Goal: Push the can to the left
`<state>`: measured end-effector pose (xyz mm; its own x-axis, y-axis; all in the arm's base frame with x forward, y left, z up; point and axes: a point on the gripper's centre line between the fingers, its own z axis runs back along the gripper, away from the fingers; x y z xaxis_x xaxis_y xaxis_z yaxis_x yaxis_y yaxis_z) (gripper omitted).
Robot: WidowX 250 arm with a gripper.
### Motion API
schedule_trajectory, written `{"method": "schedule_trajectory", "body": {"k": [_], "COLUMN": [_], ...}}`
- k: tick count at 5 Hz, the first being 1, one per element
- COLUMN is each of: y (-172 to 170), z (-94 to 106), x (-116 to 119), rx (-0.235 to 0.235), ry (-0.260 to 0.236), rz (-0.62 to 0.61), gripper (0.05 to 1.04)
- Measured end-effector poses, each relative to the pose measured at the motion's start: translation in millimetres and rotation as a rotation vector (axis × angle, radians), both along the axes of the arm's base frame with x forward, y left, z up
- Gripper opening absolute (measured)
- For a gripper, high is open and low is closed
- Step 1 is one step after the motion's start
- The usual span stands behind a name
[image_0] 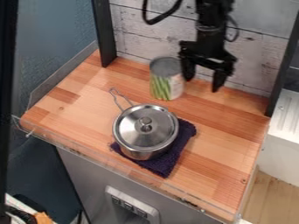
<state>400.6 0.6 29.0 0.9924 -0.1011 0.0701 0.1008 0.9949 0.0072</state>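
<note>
Black against the pale wooden boards (257, 52), your gripper (203, 84) hangs down over the back of the counter, and its jaws are spread wide apart! One finger is right at the can's upper right side, the other further over to the right; whether that near finger touches the metal, you can't tell from this angle.

And there's your can (166, 78), upright on the wooden counter (222, 131) towards the back, just left of the gripper, grey top up, green beans pictured round its side, a pale patch of label facing the gripper.

Down in front of it, nearer the camera and a touch to the left, sits the steel pot (143, 154), lid (134, 133) on, round knob (146, 124) on top. Its wire handle (115, 101) points up and left, reaching out beside the can. Under the pot lies a dark purple cloth (185, 131), poking out to the right and along the front. Clear edging (105, 159) runs along the front of the counter, and a white unit (280, 148) stands off to the right.
</note>
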Motion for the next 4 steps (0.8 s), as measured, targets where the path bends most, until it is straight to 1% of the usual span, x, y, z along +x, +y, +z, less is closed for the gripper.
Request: {"method": "schedule_trajectory", "body": {"k": [1, 2, 3, 4], "y": [31, 63, 91, 105], "z": [-1.0, 4.6, 10.7, 15.2], "x": [-10, -22, -32, -39], "rx": [0.034, 0.084, 0.111, 0.131], "ry": [0.008, -0.001, -0.004, -0.005], "rz": [0.064, 0.129, 0.179, 0.205], "gripper": [1.000, 1.000, 1.000, 1.000]}}
